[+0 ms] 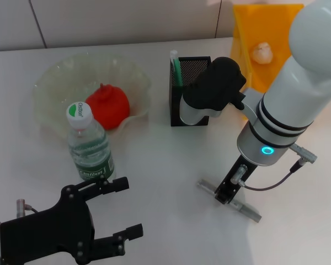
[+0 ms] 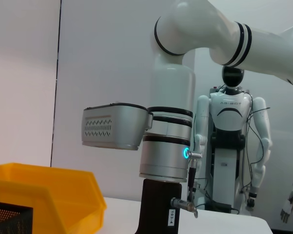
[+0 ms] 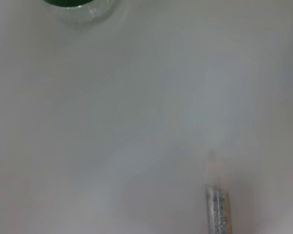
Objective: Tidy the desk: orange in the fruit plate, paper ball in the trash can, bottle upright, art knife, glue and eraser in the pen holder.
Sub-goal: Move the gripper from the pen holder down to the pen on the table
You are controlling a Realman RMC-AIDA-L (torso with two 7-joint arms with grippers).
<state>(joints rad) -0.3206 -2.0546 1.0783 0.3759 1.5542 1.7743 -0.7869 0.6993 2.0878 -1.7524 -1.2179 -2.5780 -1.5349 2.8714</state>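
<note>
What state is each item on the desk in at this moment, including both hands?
orange: lying in the fruit plate.
paper ball: inside the trash can.
bottle: upright, cap on.
pen holder: upright, a green item standing in it.
art knife: on the table, under the right hand.
right hand: down at the knife.
left hand: open, beside the bottle.

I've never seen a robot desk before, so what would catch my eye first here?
Probably the red-orange orange sitting in the pale green fruit plate at the far left, with the bottle standing upright just in front of it. Then the big white right arm reaching down, its right gripper on a silver art knife lying on the desk. Behind it, the yellow trash can already holds the paper ball.
</note>
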